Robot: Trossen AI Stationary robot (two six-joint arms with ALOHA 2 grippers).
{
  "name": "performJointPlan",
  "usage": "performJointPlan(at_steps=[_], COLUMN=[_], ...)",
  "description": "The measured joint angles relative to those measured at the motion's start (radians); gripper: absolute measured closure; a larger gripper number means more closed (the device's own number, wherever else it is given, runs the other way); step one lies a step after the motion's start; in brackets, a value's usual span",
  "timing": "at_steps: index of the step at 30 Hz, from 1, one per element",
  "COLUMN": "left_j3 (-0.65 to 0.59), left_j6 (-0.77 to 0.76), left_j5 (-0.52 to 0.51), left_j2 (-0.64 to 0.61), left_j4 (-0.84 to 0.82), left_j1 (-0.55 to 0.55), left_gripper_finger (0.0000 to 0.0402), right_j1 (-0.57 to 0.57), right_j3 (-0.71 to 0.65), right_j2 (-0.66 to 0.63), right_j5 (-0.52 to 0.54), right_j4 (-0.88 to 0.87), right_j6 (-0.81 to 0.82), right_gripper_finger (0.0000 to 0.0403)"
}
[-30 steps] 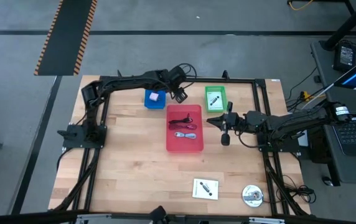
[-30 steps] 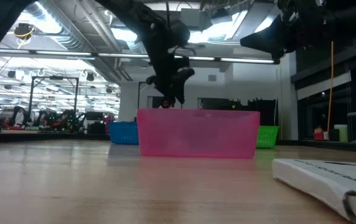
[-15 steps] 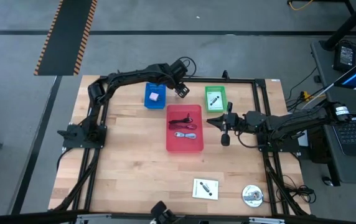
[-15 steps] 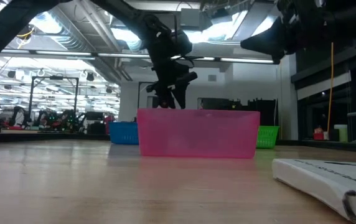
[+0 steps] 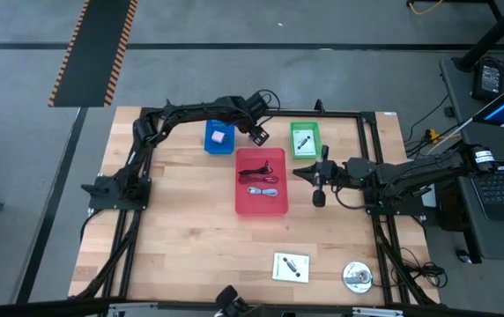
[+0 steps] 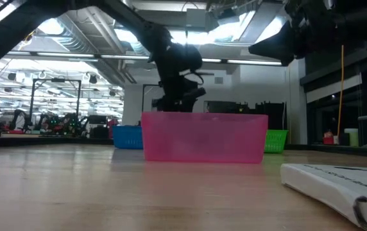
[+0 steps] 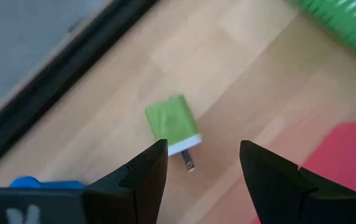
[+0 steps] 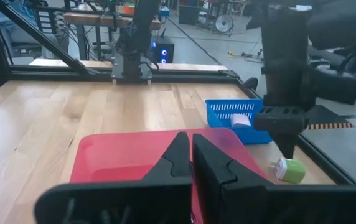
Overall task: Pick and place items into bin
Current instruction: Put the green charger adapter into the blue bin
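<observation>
A small green-and-white plug-in charger with short metal prongs lies flat on the wood at the table's far side, between the blue tray (image 5: 219, 138) and the green tray (image 5: 305, 139). My left gripper (image 7: 203, 168) hangs open just above it, pointing steeply down, with a finger on either side and touching nothing. The right wrist view shows that gripper (image 8: 284, 130) over the charger (image 8: 288, 169). In the high view the left gripper (image 5: 258, 134) hides the charger. My right gripper (image 5: 300, 173) waits shut and level beside the red bin (image 5: 261, 180), which holds coiled cables.
The blue tray holds a pink block and the green tray a printed white card. A flat white box (image 5: 291, 266) and a silver disc (image 5: 357, 276) lie near the front right edge. A black frame rail runs along the far edge just behind the charger. Bare wood lies front left.
My left gripper has sunk toward the charger, rolling its wrist somewhat. Its fingers have stayed open.
</observation>
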Motion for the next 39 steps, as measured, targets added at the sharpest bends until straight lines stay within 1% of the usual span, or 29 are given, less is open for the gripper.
performJointPlan(at_steps=[8, 19, 25, 33, 36, 39], left_j3=[0.000, -0.001, -0.001, -0.002, -0.002, -0.002], left_j6=[0.002, -0.005, -0.023, -0.033, -0.033, -0.033], left_j5=[0.006, -0.003, -0.003, -0.004, -0.024, -0.016], left_j2=[0.050, 0.054, 0.054, 0.082, 0.093, 0.093], left_j4=[-0.002, 0.001, 0.041, 0.044, 0.061, 0.059], left_j1=[0.002, 0.012, 0.014, 0.020, 0.022, 0.026], left_gripper_finger=[0.0205, 0.0205, 0.0205, 0.0205, 0.0205, 0.0205], right_j1=[0.000, 0.000, 0.000, 0.000, 0.000, 0.000], right_j3=[0.000, 0.000, 0.000, 0.000, 0.000, 0.000], right_j2=[0.000, 0.000, 0.000, 0.000, 0.000, 0.000], right_j5=[0.000, 0.000, 0.000, 0.000, 0.000, 0.000], right_j4=[-0.018, -0.019, -0.020, -0.022, -0.022, -0.024], right_j6=[0.020, 0.020, 0.020, 0.020, 0.020, 0.020], right_gripper_finger=[0.0402, 0.0402, 0.0402, 0.0402, 0.0402, 0.0402])
